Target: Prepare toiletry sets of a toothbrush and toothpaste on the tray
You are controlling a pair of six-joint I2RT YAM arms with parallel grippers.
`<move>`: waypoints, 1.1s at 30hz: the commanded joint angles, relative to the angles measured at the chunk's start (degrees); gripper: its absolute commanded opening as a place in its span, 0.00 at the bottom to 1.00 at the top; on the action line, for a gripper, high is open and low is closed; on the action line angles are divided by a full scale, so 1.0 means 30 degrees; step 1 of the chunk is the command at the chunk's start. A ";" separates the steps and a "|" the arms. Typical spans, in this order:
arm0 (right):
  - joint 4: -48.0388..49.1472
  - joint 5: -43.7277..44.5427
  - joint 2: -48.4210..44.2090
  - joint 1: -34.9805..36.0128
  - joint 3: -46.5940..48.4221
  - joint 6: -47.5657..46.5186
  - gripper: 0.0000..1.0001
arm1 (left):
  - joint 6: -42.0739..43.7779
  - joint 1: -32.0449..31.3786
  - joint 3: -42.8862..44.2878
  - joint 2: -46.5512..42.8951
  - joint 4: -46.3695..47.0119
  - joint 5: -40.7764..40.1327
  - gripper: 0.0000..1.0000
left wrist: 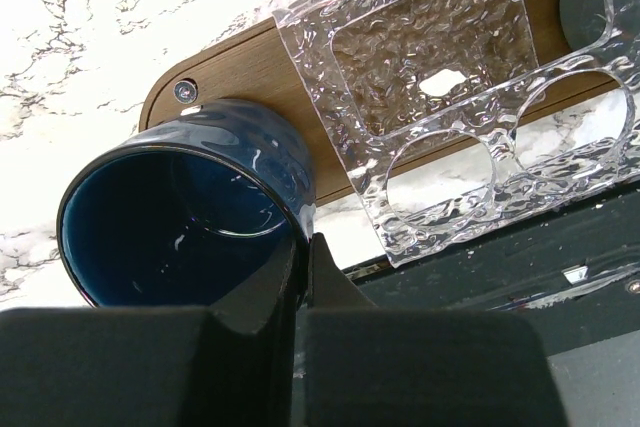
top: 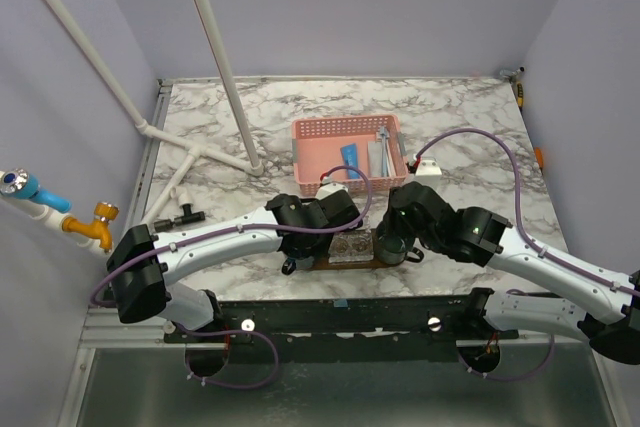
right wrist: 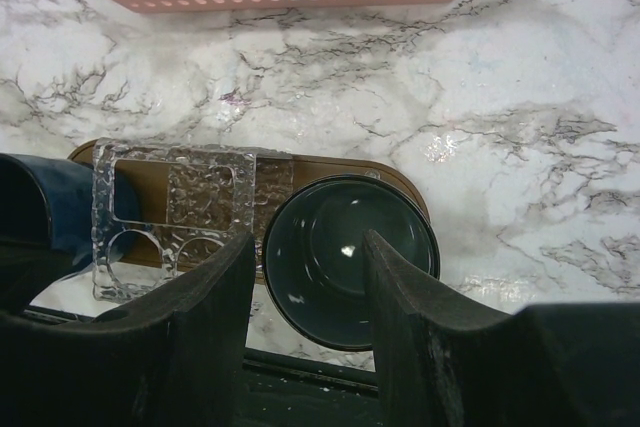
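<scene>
- Top external view: the toothbrushes and a blue toothpaste tube lie inside the pink basket, at its right half. The basket sits on the marble table, beyond both arms.
- No toothbrush or tube is on the tray. The tray lies near the table's front edge, well apart from the basket.
- A clear holder of textured plastic with round cut-outs rests across the middle of the tray and overhangs its near edge.
- Left wrist view: the left gripper has its fingers pressed together on the wall of a blue cup at the rim. The cup is at the tray's left end, upright, with its mouth toward the camera.
- Right wrist view: the right gripper has its fingers spread, one at the left edge of a dark green cup, the other over its mouth. There is no contact between fingers and cup.
- The dark green cup stands upright on the tray's right end, just beside the clear holder.
</scene>
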 commanded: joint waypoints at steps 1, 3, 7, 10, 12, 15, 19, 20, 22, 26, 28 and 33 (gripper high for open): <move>0.0037 0.0156 -0.0177 0.0113 -0.0250 0.0343 0.50 | -0.0214 -0.0095 -0.0155 -0.0390 0.0183 -0.0322 0.00; 0.0038 0.0169 -0.0170 0.0114 -0.0253 0.0352 0.50 | -0.0212 -0.0080 -0.0073 -0.0293 0.0212 -0.0295 0.00; 0.0092 0.0142 -0.0116 0.0106 -0.0302 0.0387 0.50 | -0.0084 -0.0100 0.0131 -0.0024 0.0377 -0.0265 0.00; 0.0103 0.0061 -0.0046 0.0105 -0.0350 0.0427 0.50 | 0.0074 -0.0102 0.0404 0.0260 0.0417 -0.0346 0.00; 0.0094 0.0026 -0.0042 0.0107 -0.0341 0.0407 0.50 | 0.0167 -0.0102 0.0538 0.0439 0.0432 -0.0376 0.00; 0.0038 0.0052 -0.0132 0.0109 -0.0376 0.0429 0.50 | 0.0227 -0.0102 0.0776 0.0688 0.0359 -0.0540 0.00; 0.0037 0.0065 -0.0159 0.0131 -0.0326 0.0420 0.50 | 0.0385 -0.0119 0.1082 0.0827 0.0185 -0.0762 0.00; 0.0039 0.0085 -0.0150 0.0109 -0.0282 0.0400 0.50 | 0.0433 -0.0098 0.1155 0.0863 0.0160 -0.0835 0.00; 0.0037 0.0054 -0.0102 0.0117 -0.0297 0.0372 0.50 | 0.0465 -0.0115 0.1331 0.0990 0.0024 -0.0896 0.00; 0.0037 0.0072 -0.0080 0.0115 -0.0286 0.0394 0.50 | 0.0499 -0.0117 0.1420 0.1235 0.0007 -0.0910 0.00; 0.0037 0.0058 -0.0093 0.0106 -0.0296 0.0394 0.50 | 0.0521 -0.0121 0.1424 0.1281 -0.0021 -0.0990 0.00; 0.0036 0.0115 -0.0102 0.0106 -0.0297 0.0372 0.51 | 0.0528 -0.0095 0.1579 0.1254 -0.0219 -0.1085 0.00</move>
